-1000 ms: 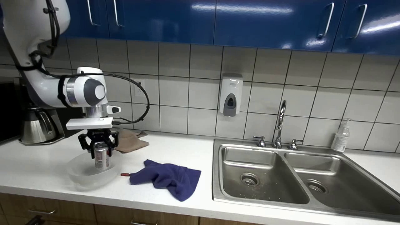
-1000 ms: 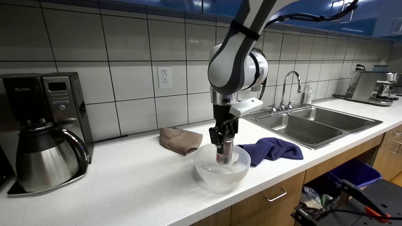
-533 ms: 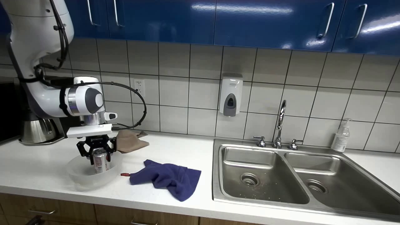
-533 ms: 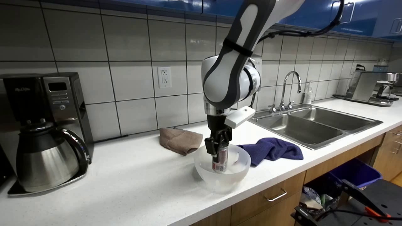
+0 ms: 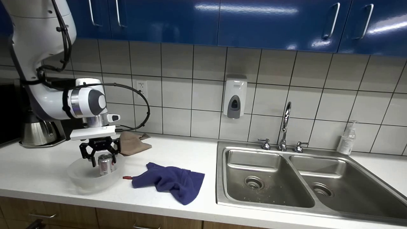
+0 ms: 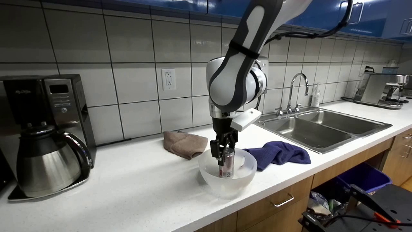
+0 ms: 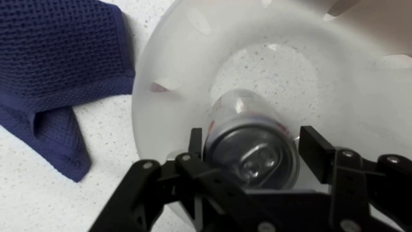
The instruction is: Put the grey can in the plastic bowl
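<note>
The grey can, silvery with touches of red on its side, stands nearly upright inside the plastic bowl as the black gripper of a white robot arm hangs over it, fingers on either side of the can's top end. Those fingers are spread wider than the can: in the wrist view a gap shows along one side, while on the other the can sits so close that contact cannot be told. The translucent bowl rests on the white bench near its front edge, with a rumpled blue cloth just beside it and a brown cloth behind, toward the tiled wall. A small red object, hard to identify, lies by the end of the blue cloth nearest the bowl. In an exterior view a steel carafe sits at a coffee maker, well apart from the bowl; past the blue cloth, a double steel sink is set into the bench, a curved faucet rising at its back. A white dispenser hangs on the tiled wall below blue cabinets, and a clear pump bottle stands behind the sink, close to the wall.
</note>
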Motion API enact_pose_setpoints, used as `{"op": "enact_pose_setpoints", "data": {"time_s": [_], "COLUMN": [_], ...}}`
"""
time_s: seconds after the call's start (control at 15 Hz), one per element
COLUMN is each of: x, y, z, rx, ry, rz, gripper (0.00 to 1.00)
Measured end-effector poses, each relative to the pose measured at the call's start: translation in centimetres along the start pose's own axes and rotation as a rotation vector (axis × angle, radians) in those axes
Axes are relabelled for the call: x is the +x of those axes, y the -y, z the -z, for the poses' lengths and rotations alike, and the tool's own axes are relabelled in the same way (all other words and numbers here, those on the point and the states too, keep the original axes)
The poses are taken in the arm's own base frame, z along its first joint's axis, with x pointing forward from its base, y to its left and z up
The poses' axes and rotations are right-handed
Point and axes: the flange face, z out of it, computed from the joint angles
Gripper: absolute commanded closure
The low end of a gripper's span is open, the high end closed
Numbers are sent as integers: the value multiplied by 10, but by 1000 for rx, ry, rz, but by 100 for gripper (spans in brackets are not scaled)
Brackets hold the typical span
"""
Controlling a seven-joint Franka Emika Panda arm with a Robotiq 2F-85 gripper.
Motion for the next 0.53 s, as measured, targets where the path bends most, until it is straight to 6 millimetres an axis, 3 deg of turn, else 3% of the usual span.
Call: {"op": "enact_pose_setpoints", "data": {"time_s": [0.53], "x": [-1], "y": [-4], "z": [7], "rx": [-14], "ry": [-1], "rz": [6], "gripper": [0]}}
